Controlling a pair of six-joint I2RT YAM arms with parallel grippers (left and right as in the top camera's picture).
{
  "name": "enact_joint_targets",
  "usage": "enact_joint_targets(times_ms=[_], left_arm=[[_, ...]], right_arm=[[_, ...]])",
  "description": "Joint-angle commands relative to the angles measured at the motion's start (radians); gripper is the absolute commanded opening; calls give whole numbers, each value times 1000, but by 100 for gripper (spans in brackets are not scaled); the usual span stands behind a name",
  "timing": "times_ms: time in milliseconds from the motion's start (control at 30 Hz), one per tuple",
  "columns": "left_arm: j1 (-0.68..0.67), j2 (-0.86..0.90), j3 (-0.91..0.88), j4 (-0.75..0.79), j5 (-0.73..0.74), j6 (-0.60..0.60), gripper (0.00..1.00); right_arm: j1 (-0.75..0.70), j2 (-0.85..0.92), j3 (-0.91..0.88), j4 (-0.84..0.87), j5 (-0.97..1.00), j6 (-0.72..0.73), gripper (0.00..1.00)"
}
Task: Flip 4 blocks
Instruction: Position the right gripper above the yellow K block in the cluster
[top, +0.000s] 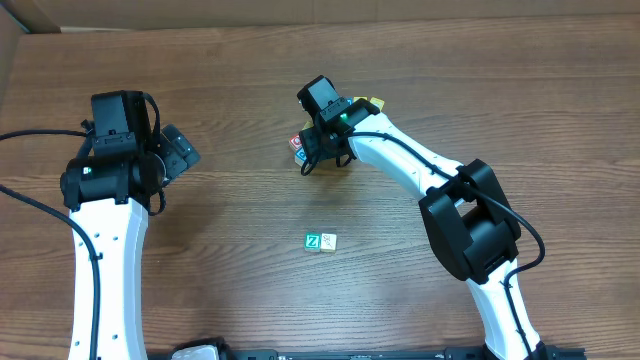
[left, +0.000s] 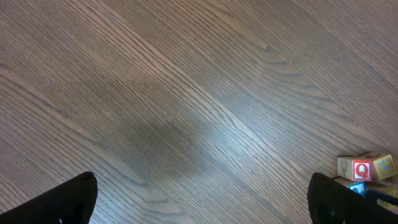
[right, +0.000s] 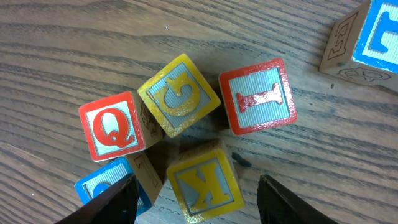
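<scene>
Right gripper (right: 196, 198): hangs low over the cluster (top: 300, 150) at the far middle of the table (top: 450, 80), jaws apart, astride the K block (right: 202, 180) and touching neither side of it. Grips nothing. Left gripper (left: 208, 205): waits well off to the left over bare wood, jaws spread wide, nothing between them.

Seems about half done. Z block (top: 312, 241) and cream block (top: 329, 241): sit touching, side by side, near the middle of the table and well apart from the cluster. Probably dealt with already, though cannot be proved from here. Leaves a yellow and a blue to turn, by that reckoning. Looks lined up for the yellow K block next, with closing, lifting and rolling not yet begun.

Hard to say which yellow is meant: G block (right: 179, 93) lies skewed just beyond the K block, between Q block (right: 112, 127) and I block (right: 258, 96). Blue block (right: 93, 185): pokes out at lower left, partly hidden by the right gripper, letter unreadable. Second blue block (right: 379, 31): cut off by the upper right edge. From overhead, hides most of the cluster under the right gripper. Shows the cream block's marking too small to read.
</scene>
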Motion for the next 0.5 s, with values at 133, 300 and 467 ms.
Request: enact_joint_targets(times_ms=[133,300,467], left_arm=[[3,8,13,1,-13,-6,100],[3,8,13,1,-13,-6,100],[3,8,13,1,-13,-6,100]], right_arm=[[1,13,-18,-15,37,-56,62],[1,-15,21,-39,-6,-56,64],[1,-28,22,-38,-14,-56,69]])
